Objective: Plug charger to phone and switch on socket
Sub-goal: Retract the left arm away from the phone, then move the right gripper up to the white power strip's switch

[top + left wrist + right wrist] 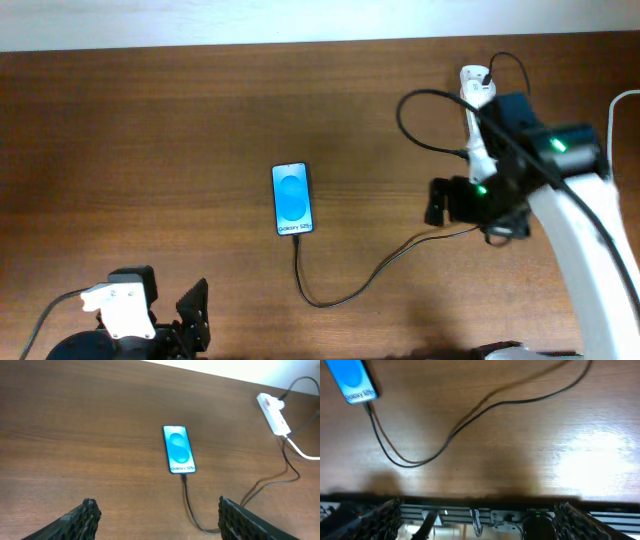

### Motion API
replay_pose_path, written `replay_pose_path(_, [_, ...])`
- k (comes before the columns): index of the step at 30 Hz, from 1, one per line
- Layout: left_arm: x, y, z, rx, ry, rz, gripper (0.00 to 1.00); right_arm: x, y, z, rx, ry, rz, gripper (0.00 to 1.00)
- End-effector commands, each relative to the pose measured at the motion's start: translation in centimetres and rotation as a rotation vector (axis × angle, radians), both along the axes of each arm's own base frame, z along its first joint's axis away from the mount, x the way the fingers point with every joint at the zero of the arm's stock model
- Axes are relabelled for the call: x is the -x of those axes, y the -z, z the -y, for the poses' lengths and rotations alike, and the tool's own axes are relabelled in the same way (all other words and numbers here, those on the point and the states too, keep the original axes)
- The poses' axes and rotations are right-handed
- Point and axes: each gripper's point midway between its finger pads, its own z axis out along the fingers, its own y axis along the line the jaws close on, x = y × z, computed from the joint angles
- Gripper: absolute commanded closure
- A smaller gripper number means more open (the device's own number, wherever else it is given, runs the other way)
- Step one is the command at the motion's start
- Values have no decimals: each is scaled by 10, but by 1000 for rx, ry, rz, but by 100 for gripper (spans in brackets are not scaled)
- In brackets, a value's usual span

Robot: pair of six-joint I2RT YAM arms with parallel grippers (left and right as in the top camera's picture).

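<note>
Where woodgrain table (150, 150) spreads, slim rectangular phone (291, 198), thin curving charger (297, 262)

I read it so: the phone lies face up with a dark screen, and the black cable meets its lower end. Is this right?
Not the screen: the phone is lit bright blue, as the left wrist view shows. It does lie face up, and the charger cable does meet its lower end.

Right arm (580, 235): white curved link, black joint housings, two green indicator lights (481, 190).
Left arm (140, 280): black body, white bracket (125, 312), dark cable (40, 325).
Left gripper (156, 502) and right gripper (479, 504): black fingers (82, 519) with ribbed texture.
Right wrist: silver lettered rail (455, 511), small metal hook (476, 522).
</note>
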Motion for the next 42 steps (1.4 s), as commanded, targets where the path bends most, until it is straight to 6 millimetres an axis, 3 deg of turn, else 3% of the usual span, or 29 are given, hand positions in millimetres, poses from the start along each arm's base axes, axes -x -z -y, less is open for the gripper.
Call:
replay_pose_path(1, [5, -1, 15, -10, 121, 12, 24, 19, -30, 16, 35, 111, 126, 2])
replay_pose_path(5, [11, 2, 25, -11, 203, 1, 26, 48, -48, 31, 72, 200, 202, 2])
replay_pose_path(9, [19, 0, 30, -9, 249, 24, 26, 66, -64, 33, 37, 230, 291, 2])
replay_pose_path(14, [37, -8, 24, -4, 243, 119, 26, 76, -71, 32, 11, 231, 338, 2])
replay_pose_path(22, [56, -9, 18, 1, 235, 190, 23, 76, -71, 27, -13, 224, 329, 1])
replay_pose_path(23, [55, -9, 18, 2, 235, 193, 6, 76, -71, 27, -14, 224, 329, 2])
replay_pose_path(24, [55, -9, 18, 1, 233, 194, 0, 75, -71, 27, -14, 224, 332, 2])
replay_pose_path(29, [57, -4, 17, -3, 233, 169, 1, 71, -72, 32, 8, 231, 352, 2])
replay_pose_path(34, [59, 1, 17, -5, 234, 148, 1, 45, -85, 30, -25, 292, 450, 2])
replay_pose_path(36, [61, 3, 16, -7, 234, 137, 1, 30, -88, 33, -42, 404, 470, 18])
replay_pose_path(39, [67, 17, 15, -14, 235, 76, 1, 8, -93, 38, -38, 492, 517, 30])
replay_pose_path(42, [75, 30, 14, -20, 238, 12, 1, -16, -94, 42, -42, 520, 544, 57])
